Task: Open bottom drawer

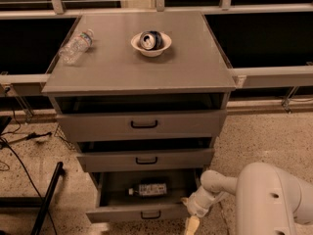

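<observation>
The bottom drawer [122, 214] is the lowest and narrowest grey front of the cabinet, with a small black loop handle [150, 214]. It stands pulled out and shows a dark bottle [146, 189] lying inside. My gripper [191, 222] is at the drawer front's right end, low near the floor, on the end of my white arm [264, 195]. The arm comes in from the lower right. The mid drawer [145, 159] and the top drawer [142, 125] are each slightly ajar.
On the cabinet top [195, 67] lie a clear plastic bottle [76, 46] at the left and a white bowl [151, 44] holding a can. A black stand leg [46, 199] and cables lie on the floor at the left. A rail runs behind the cabinet.
</observation>
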### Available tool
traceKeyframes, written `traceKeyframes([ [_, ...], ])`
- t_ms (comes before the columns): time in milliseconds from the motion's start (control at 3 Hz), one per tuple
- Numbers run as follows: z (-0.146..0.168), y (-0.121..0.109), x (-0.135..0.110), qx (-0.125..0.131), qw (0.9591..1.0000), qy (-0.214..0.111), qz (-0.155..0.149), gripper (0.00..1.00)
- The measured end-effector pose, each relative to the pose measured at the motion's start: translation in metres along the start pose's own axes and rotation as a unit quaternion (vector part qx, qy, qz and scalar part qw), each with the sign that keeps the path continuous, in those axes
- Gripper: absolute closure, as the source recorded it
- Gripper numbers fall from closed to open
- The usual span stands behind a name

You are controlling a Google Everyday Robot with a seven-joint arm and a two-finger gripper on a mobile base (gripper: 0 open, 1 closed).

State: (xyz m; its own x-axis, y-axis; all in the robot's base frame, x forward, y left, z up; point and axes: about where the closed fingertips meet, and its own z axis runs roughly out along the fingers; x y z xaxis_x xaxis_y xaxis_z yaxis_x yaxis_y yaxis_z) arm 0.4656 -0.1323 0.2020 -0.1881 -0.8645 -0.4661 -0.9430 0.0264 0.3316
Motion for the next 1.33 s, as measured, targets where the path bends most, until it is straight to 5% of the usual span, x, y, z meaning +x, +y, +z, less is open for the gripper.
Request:
traceKeyframes([
  [667, 0.002, 0.049, 0.017, -0.034, 0.9991, -0.001, 0.025, 0.00],
  [1000, 0.008, 0.041, 0.010, 0.008, 0.9991, -0.041, -0.004, 0.00],
  [1333, 0.005, 0.012, -0.023, 0.077, 0.9881, -0.114, -0.068, 0.00],
])
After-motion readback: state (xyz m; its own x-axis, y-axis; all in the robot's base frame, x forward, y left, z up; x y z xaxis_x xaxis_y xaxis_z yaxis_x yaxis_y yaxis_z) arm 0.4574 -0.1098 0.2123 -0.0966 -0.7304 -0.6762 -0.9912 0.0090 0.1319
